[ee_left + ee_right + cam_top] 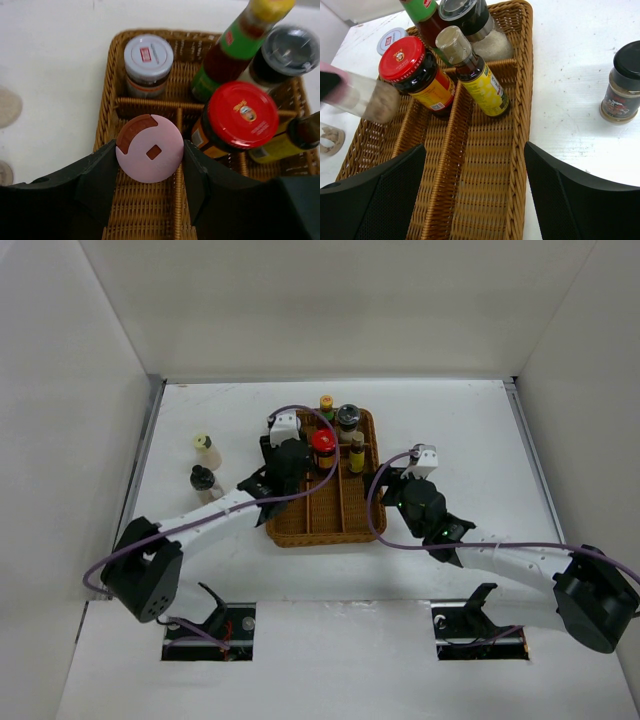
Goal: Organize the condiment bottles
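Reaching over the left side of a brown wicker divided tray [340, 515], the left gripper [150, 162] pinches a pink-capped shaker bottle [150, 142], one black finger against each side. The bottle hangs over the tray's left column, just nearer than a white-capped jar [148, 62] standing in the far left compartment. From the right wrist view the held bottle looks tilted and blurred; whether it touches the tray floor cannot be told.

Four more containers stand upright in the far half of the tray. A red-capped jar [242, 115] is in the middle, with a tall green-labelled bottle with a yellow cap [240, 40] behind it. Beside that bottle is a grey-lidded jar [470, 22], and a tan-capped bottle with a yellow label [477, 80] stands just right of the red-capped jar.

The right gripper [474, 150] hovers by the tray's near right part, its fingers spread wide with nothing between them. A black-capped spice jar [622, 85] stands on the white table [450, 410], right of the tray and apart from it. Left of the tray, a cream-capped bottle [205, 450] and a dark-capped bottle [203, 480] stand near each other on the table.
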Controlling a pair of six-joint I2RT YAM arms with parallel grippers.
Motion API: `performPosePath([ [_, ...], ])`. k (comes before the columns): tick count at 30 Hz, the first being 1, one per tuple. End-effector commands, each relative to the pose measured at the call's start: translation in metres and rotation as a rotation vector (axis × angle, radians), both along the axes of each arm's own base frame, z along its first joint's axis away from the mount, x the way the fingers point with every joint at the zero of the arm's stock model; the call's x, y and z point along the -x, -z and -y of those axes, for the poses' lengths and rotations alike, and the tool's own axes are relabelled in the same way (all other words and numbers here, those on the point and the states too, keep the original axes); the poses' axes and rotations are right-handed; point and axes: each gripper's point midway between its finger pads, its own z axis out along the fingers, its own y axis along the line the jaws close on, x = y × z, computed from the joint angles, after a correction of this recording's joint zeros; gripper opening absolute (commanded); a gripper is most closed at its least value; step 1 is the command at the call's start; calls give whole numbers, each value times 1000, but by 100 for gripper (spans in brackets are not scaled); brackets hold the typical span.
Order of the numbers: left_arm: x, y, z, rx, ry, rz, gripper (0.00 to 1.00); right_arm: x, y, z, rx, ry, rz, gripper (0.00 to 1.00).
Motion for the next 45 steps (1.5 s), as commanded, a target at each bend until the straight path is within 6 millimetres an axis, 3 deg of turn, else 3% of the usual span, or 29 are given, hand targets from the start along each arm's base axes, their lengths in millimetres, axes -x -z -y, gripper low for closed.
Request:
performPosePath([
  [1, -7, 15, 3, 39, -8, -18, 39, -4, -32, -12, -70, -24, 64, 83],
  [6, -15, 18, 12, 56, 16, -8, 39, -3, -36, -12, -77, -27, 73, 83],
  [19, -29, 47, 2, -10, -30, -31, 43, -1, -37, -12, -79, -34, 71, 83],
  [22, -32, 44, 2, -19, -36, -25, 47, -1, -37, -13, -83, -37, 71, 83],
  [25, -32, 35, 3, -2, -34, 2, 62, -2, -37, -12, -72, -29, 73, 83],
  [27, -30, 25, 2, 9, -32, 22, 69, -2, -37, -12, -80, -30, 73, 84],
  [30, -24, 6, -4, 28, -34, 61, 72, -1, -39, -10, -81, -27, 77, 84],
  [34, -8, -30, -21, 72, -48, 119, 73, -1, -38, -12, -86, -34, 72, 84],
  [37, 7, -41, -45, 89, -90, 121, 73, -2, -39, -11, -82, -26, 78, 84],
  [40, 26, -31, -73, 81, -145, 59, 74, -2, -33, -14, -78, -36, 62, 84],
  [45, 62, 9, -134, 53, -301, -91, 74, -2, -33, -14, -82, -38, 63, 84],
])
